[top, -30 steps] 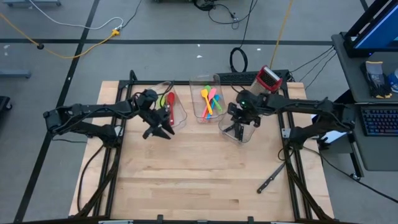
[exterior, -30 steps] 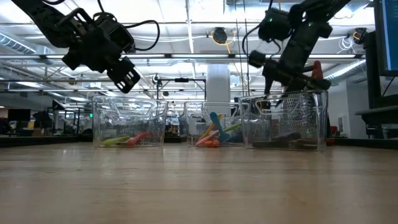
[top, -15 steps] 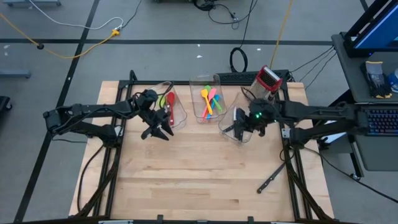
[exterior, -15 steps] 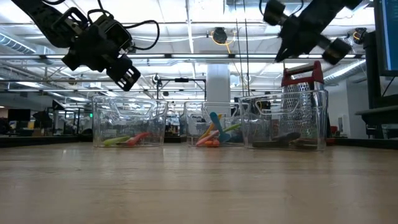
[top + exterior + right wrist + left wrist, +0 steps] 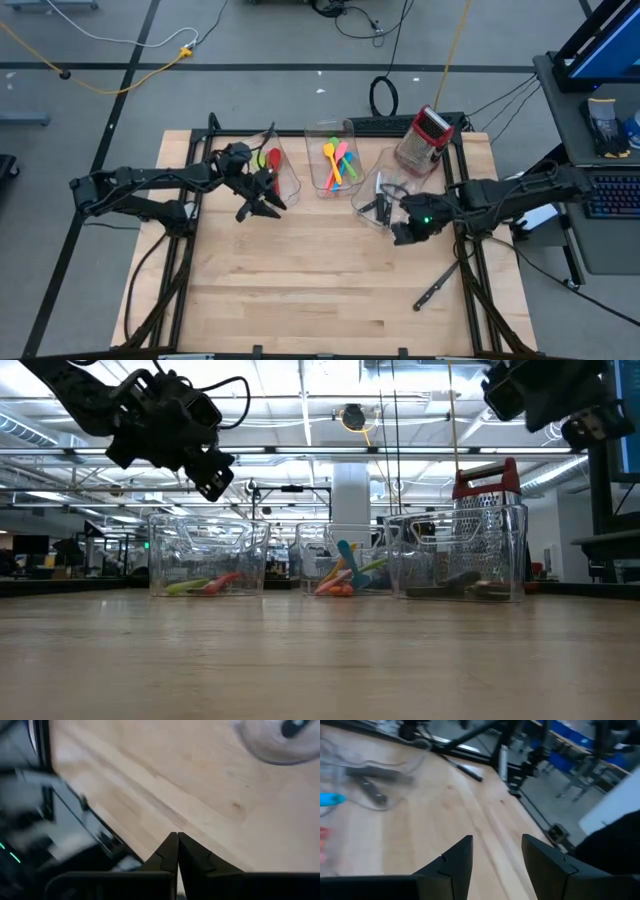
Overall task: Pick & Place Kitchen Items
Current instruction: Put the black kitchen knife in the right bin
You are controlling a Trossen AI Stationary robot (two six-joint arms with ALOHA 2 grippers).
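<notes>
Mostly sorted: coloured utensils (image 5: 339, 163) lie in two of three clear bins (image 5: 329, 135), but one black-handled knife (image 5: 436, 286) remains on the worktop (image 5: 300, 280). Right tool (image 5: 404, 234) is pinched closed and empty near it; left tool (image 5: 262, 207) hovers half-spread, empty.

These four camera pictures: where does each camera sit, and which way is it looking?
High view: overhead, straight down on the wooden table, both dark arms, three clear plastic bins.
Low view: table height, level across the table at the bins; arms hang above.
Left wrist view: on the left arm, past the open left gripper over the tabletop.
Right wrist view: on the right arm; shut right gripper over the table edge.
Shared: high and low views both show the red-topped metal box grater.
</notes>
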